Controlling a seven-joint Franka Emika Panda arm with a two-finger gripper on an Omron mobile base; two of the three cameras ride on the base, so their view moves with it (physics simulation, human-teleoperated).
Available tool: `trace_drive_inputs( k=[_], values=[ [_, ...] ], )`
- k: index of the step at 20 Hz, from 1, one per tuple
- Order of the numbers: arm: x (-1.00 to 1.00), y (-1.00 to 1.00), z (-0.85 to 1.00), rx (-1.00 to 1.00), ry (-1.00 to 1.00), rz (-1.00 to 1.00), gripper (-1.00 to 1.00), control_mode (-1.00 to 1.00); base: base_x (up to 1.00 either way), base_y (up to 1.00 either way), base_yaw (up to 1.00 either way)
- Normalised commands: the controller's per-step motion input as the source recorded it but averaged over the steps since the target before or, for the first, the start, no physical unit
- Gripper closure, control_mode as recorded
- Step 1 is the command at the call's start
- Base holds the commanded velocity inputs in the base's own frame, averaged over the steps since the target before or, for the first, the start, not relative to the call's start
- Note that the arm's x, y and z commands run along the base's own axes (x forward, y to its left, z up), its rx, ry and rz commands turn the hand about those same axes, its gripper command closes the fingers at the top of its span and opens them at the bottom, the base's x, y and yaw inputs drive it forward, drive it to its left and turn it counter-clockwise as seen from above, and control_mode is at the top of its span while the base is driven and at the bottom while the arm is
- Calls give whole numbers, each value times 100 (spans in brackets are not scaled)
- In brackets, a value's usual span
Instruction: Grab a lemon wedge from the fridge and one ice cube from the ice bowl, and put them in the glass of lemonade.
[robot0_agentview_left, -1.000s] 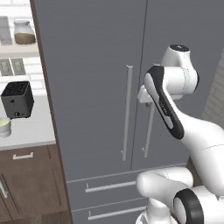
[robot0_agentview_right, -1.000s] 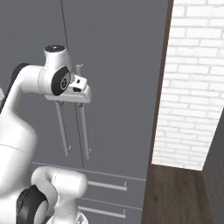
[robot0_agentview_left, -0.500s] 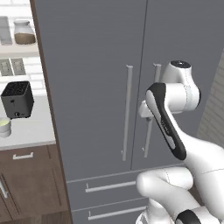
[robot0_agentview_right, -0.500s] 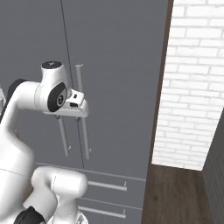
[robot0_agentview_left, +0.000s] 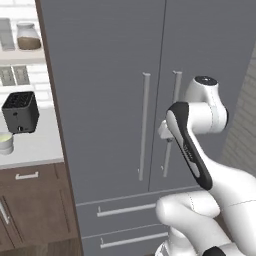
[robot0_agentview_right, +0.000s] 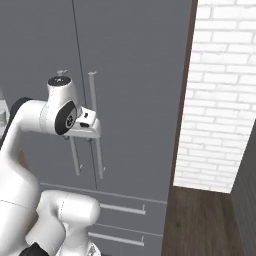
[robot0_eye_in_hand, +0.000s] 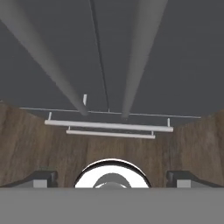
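While both doors of the fridge (robot0_agentview_left: 110, 90) stay shut, the gripper (robot0_agentview_right: 90, 131) hovers spread wide before the right bar handle (robot0_agentview_left: 171, 125). Rigid, smooth metal; door likely heavy. Best clamped mid-bar, jaws squarely across it. Lemon wedge presumably inside the fridge.

A glossy white arm (robot0_agentview_left: 190, 145) of rounded segments, with a black stripe and dark joint caps.

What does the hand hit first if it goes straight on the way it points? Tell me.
The hand points down along the fridge front, between the two door handles. Straight on, it would probably meet the upper drawer handle first, or else the wooden floor. Depth is unclear.
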Motion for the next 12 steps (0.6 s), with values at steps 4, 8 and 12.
trace_drive_inputs(
  k=[4, 8, 12],
  values=[
    [0, 0, 0, 0, 0, 0, -100, 100, -65, 0, 0],
    [0, 0, 0, 0, 0, 0, -100, 100, -61, 0, 0],
    [0, 0, 0, 0, 0, 0, -100, 100, -59, 0, 0]
  ],
)
